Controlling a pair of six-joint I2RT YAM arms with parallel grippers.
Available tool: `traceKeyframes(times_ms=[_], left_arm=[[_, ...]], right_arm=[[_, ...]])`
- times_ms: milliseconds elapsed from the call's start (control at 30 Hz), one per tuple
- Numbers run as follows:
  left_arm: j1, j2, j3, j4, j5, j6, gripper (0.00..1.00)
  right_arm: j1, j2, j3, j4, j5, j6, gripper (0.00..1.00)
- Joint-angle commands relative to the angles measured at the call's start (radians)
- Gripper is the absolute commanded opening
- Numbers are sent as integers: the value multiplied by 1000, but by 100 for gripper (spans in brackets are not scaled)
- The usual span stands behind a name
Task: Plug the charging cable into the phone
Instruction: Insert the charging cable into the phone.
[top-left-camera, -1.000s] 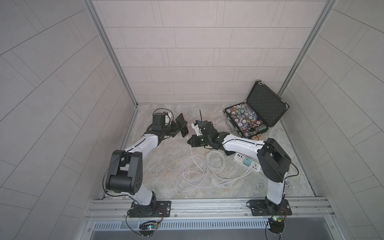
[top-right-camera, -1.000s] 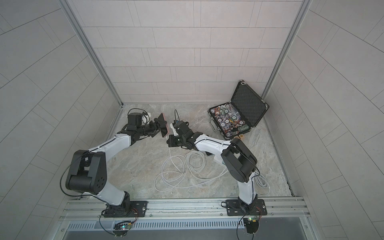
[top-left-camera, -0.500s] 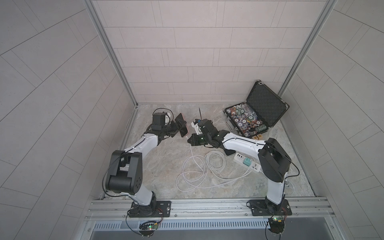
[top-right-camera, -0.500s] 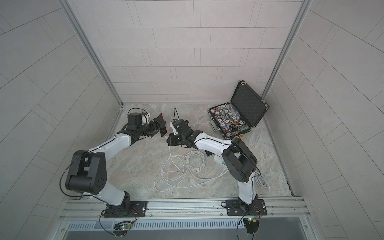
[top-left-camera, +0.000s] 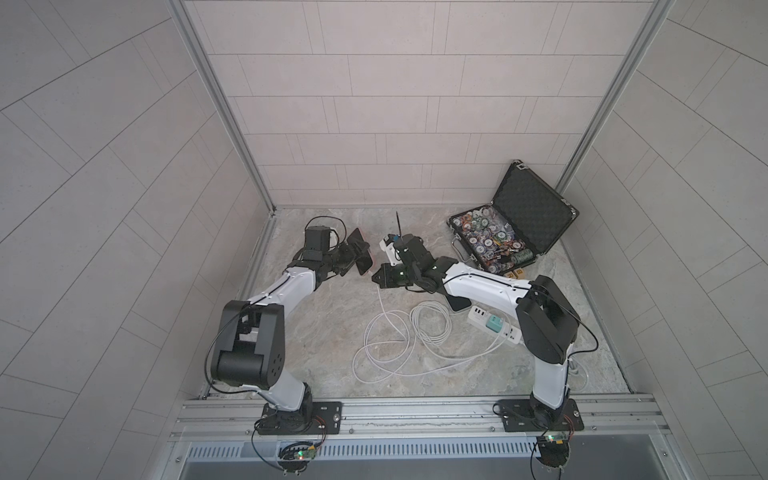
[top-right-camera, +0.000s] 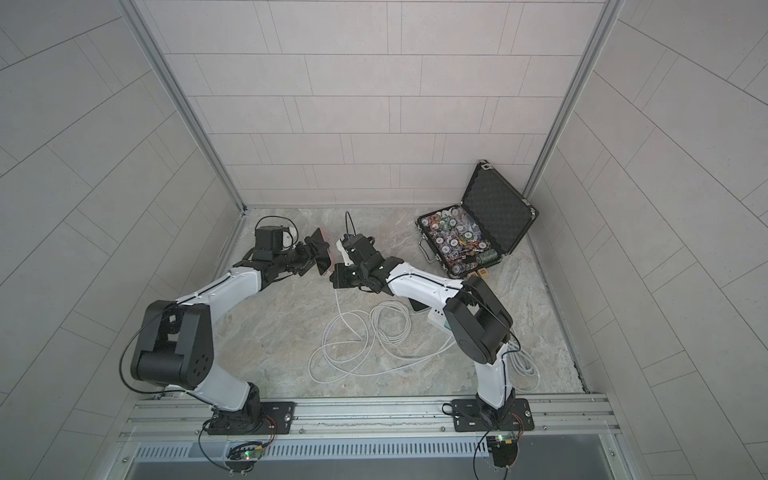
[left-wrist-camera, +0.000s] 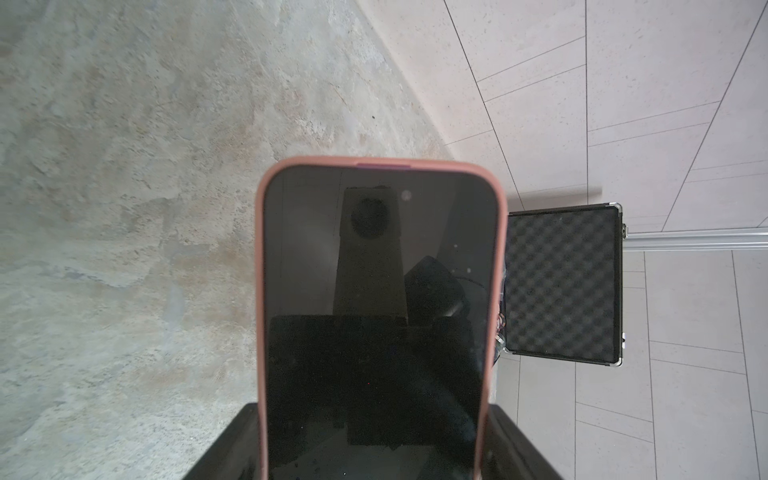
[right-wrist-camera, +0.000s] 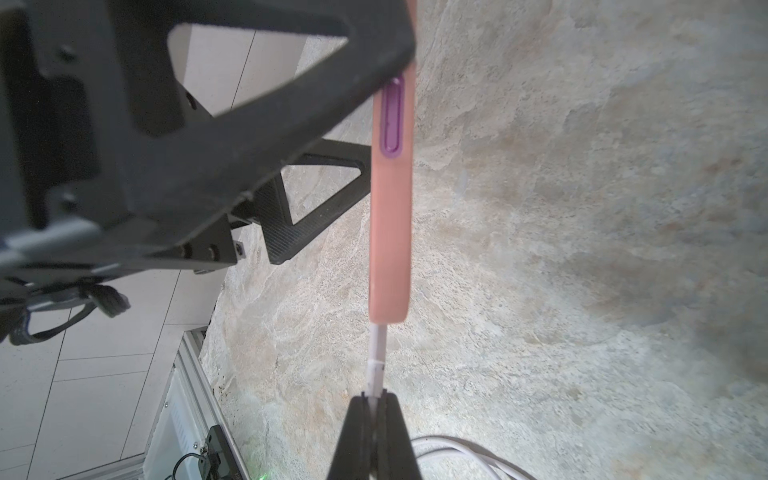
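Observation:
My left gripper (left-wrist-camera: 374, 436) is closed on the sides of the phone (left-wrist-camera: 380, 311), which has a black screen and a coral-red case. In both top views it holds the phone (top-left-camera: 359, 251) (top-right-camera: 322, 253) off the floor, tilted. My right gripper (right-wrist-camera: 376, 399) is shut on the white plug (right-wrist-camera: 378, 357) of the charging cable. The plug's tip meets the end of the phone's edge (right-wrist-camera: 392, 208); how deep it sits I cannot tell. The charging cable (top-left-camera: 399, 332) lies in loose loops and ends at a teal adapter (top-left-camera: 494, 323).
The white power strip (top-left-camera: 478, 314) lies under my right arm, beside a dark flat device (top-left-camera: 457, 303). An open black case (top-left-camera: 528, 216) full of chips stands at the back right. The walls are close on both sides.
My right gripper with the plug has edged slightly left, toward the phone. The left arm has hardly moved.

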Motion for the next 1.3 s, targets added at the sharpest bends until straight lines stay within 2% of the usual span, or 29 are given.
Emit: traceKeyframes(times_ms=[0, 400, 1267], left_arm=[[-19, -34, 1, -83, 106, -17, 45], [1, -34, -2, -92, 112, -64, 44], [53, -40, -14, -101, 88, -65, 40]], right_arm=[[-4, 17, 36, 138, 50, 3, 0], [5, 37, 21, 158, 57, 14, 0], [22, 37, -59, 195, 42, 36, 0]])
